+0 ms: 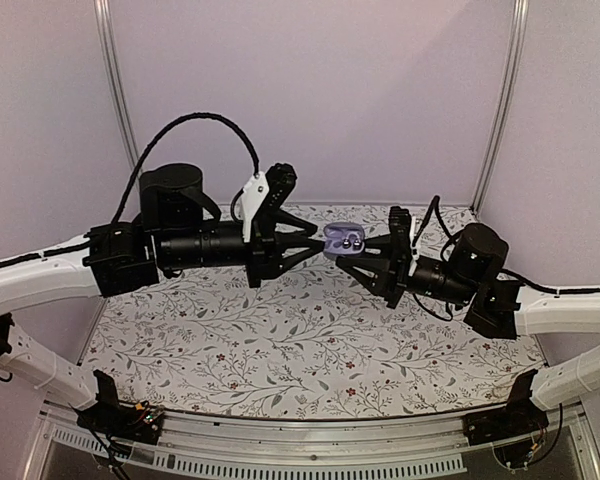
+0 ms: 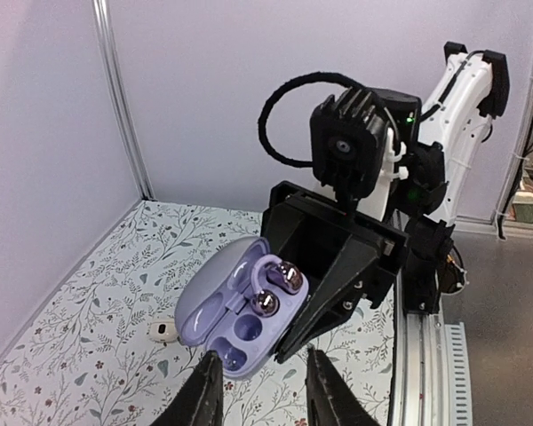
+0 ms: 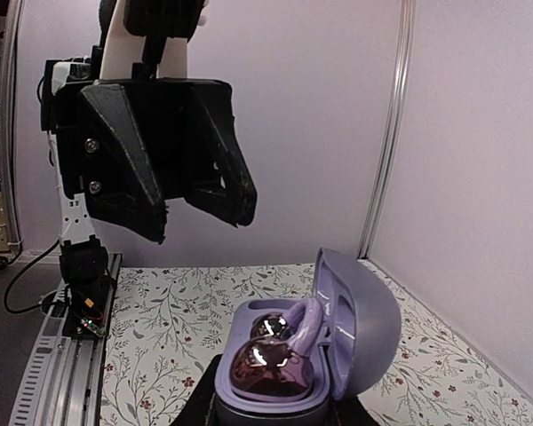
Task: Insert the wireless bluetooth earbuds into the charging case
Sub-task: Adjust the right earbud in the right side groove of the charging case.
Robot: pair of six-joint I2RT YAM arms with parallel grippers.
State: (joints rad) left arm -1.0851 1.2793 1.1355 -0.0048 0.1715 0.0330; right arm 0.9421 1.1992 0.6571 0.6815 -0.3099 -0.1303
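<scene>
The lilac charging case [image 1: 344, 240] is held above the table with its lid open. My right gripper [image 1: 368, 243] is shut on its base. One earbud [image 2: 280, 288], lilac with two shiny pink ends, sits in the upper half of the case [image 2: 215, 312]; the two lower recesses are bare. In the right wrist view the earbud [image 3: 275, 359] lies in the case [image 3: 360, 333] just above my right gripper [image 3: 275, 419]. My left gripper [image 1: 318, 244] is open and empty, its fingertips [image 2: 202, 390] just short of the case. No second earbud shows clearly.
A small white object [image 2: 163, 331] lies on the floral tablecloth [image 1: 280, 350] below the case; I cannot tell what it is. White walls and metal posts [image 1: 117, 90] close in the back and sides. The left arm's gripper body [image 3: 160, 151] hangs in front of the right wrist camera.
</scene>
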